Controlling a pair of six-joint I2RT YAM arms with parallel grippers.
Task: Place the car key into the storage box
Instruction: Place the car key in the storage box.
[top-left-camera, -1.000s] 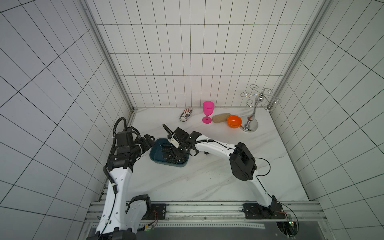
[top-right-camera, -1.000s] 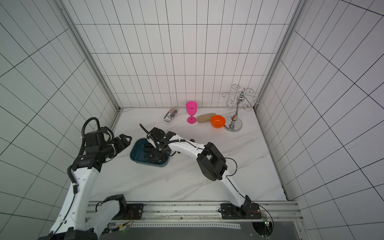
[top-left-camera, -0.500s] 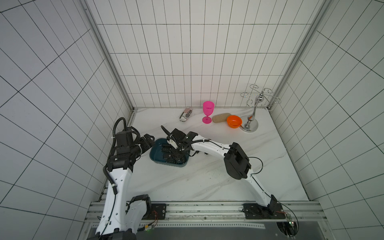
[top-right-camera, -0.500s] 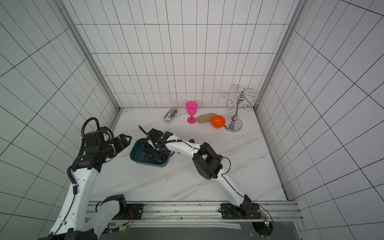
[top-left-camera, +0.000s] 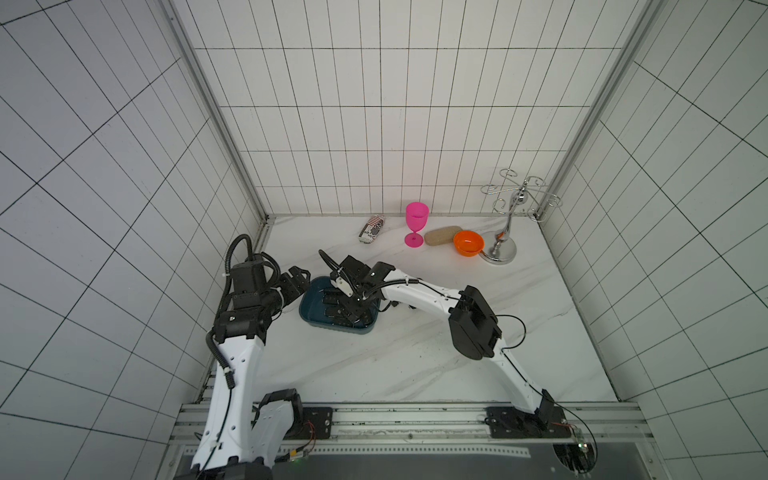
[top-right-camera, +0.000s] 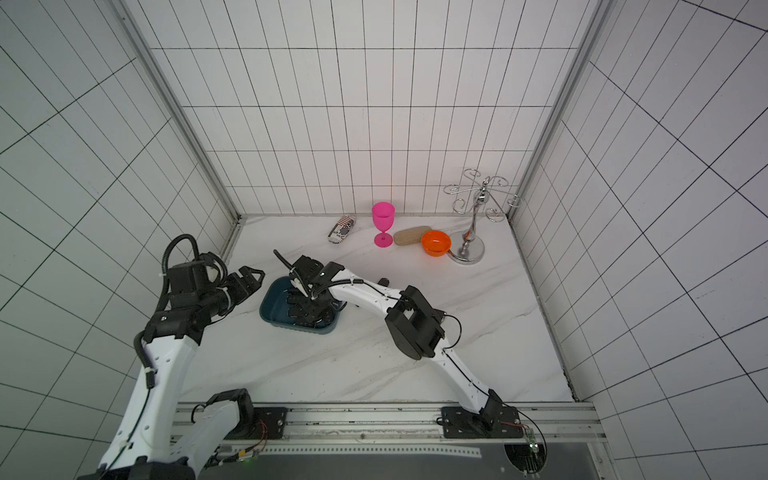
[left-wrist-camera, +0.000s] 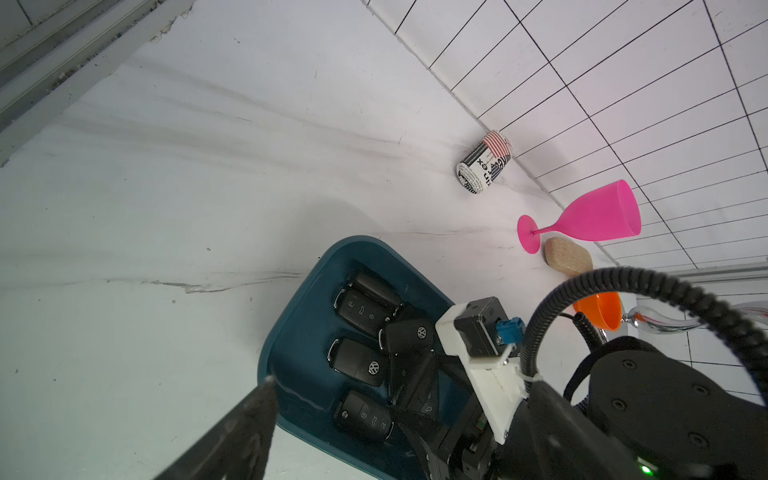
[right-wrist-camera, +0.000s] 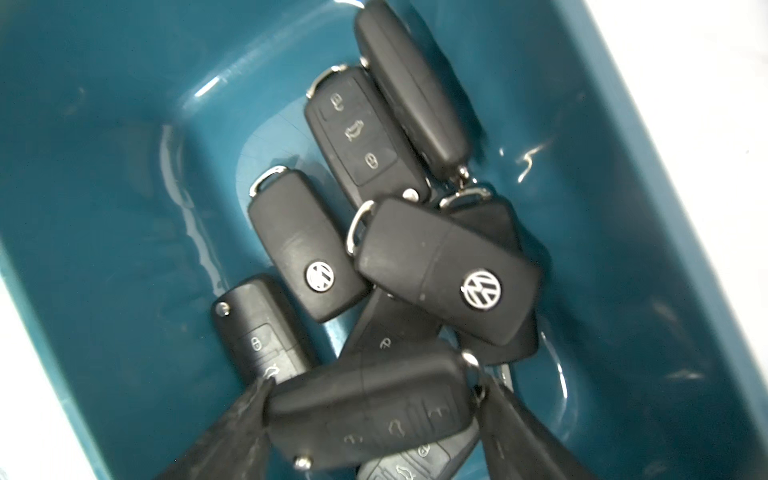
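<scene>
nine car keys (right-wrist-camera: 449, 270), one storage box (right-wrist-camera: 104, 166)

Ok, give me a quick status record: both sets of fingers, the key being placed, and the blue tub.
storage box: shallow dark teal plastic tub on the white marble tabletop
contents: heap of black car key fobs
right fingers: down inside the tub, flanking one black key fob end to end; whether they clamp it cannot be told
that key: over the heap, within the tub's walls
left fingers: open, empty, held well above the tub's rim
</scene>
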